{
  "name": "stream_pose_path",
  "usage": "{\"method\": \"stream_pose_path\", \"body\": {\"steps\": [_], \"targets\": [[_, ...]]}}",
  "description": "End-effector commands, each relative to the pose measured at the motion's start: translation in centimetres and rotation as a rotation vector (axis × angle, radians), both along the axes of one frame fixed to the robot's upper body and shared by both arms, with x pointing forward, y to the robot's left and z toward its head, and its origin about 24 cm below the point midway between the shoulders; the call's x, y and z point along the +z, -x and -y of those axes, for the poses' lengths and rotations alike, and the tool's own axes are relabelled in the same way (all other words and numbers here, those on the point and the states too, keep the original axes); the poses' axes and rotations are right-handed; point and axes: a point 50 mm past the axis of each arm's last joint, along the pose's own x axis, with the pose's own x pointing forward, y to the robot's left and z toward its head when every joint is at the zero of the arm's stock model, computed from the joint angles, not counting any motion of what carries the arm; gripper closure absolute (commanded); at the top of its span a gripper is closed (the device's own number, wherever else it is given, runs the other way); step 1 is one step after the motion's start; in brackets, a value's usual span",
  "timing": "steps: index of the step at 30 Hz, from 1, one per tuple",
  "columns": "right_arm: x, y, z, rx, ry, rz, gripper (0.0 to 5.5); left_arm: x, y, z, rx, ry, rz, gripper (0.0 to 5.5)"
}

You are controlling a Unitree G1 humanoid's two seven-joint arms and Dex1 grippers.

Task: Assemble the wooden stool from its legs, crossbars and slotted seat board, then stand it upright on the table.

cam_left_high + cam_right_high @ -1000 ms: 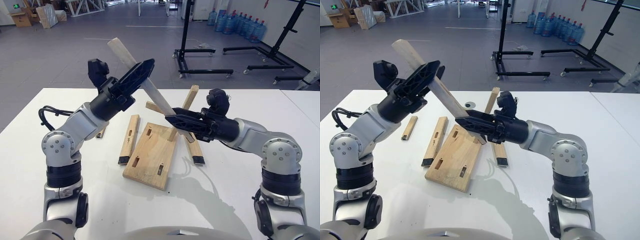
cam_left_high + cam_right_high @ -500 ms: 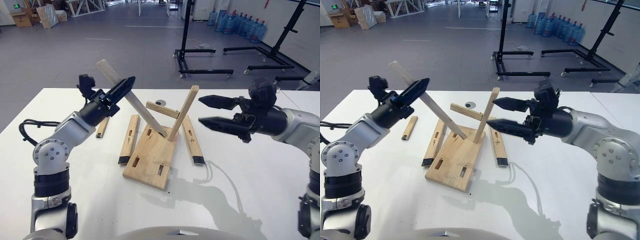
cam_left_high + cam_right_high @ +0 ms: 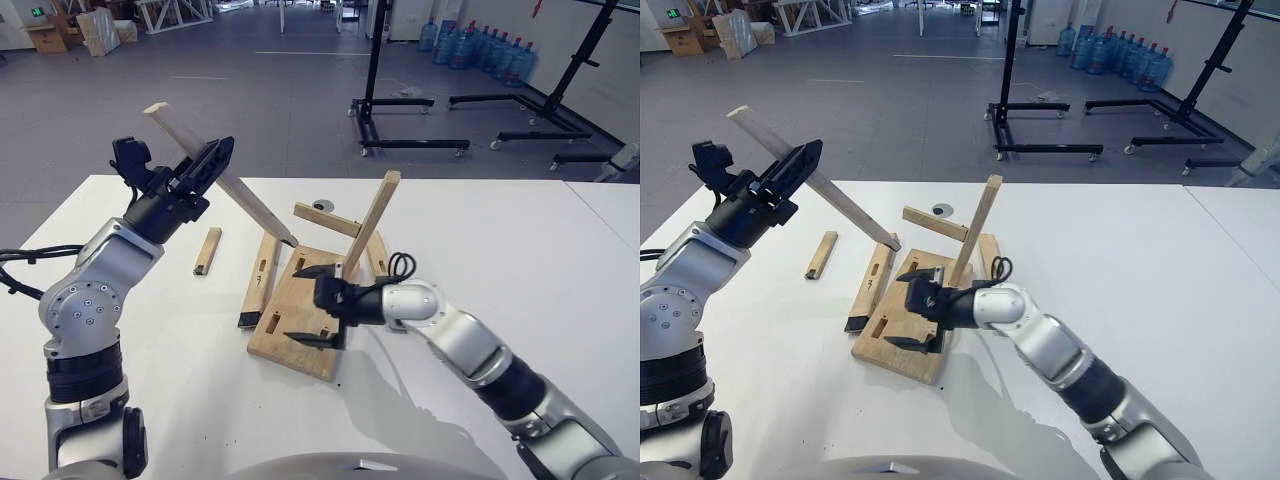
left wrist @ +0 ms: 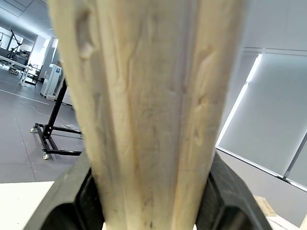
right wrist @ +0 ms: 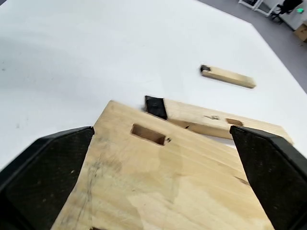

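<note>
Pin board (image 3: 262, 345) with splayed right gripper (image 3: 297, 305), then lower leg (image 3: 250, 201) clenched in left gripper (image 3: 215, 160) squarely into a free slot (image 5: 148, 135).

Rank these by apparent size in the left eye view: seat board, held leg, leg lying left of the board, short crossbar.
1. seat board
2. held leg, though it is raised nearer the camera, so its lead is unsure
3. leg lying left of the board
4. short crossbar
</note>
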Motion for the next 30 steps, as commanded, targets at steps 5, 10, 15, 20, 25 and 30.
{"method": "stream_pose_path", "body": {"steps": [5,10,15,20,25,30], "targets": [[-3.2,-0.7,1.3,0.100,0.279,0.076,0.27,-0.2,-0.5,0.2,0.036,-0.007,0.004,3.49],[-4.0,0.5,4.6,0.209,0.426,0.041,0.27,-0.7,-0.5,0.2,0.047,-0.017,-0.005,3.49],[-3.3,-0.1,9.3,0.267,0.599,0.062,0.27,-1.2,-0.2,0.2,0.064,-0.022,-0.026,3.49],[-3.0,-0.4,11.7,0.301,0.696,0.098,0.27,-1.7,0.0,0.7,0.058,-0.063,-0.056,3.49],[-2.3,-1.0,13.3,0.321,0.767,0.153,0.27,-2.5,0.5,2.0,0.003,-0.151,-0.106,3.49],[-1.8,-0.9,14.2,0.364,0.800,0.177,0.27,-2.7,0.5,2.7,-0.012,-0.211,-0.140,3.49]]}}
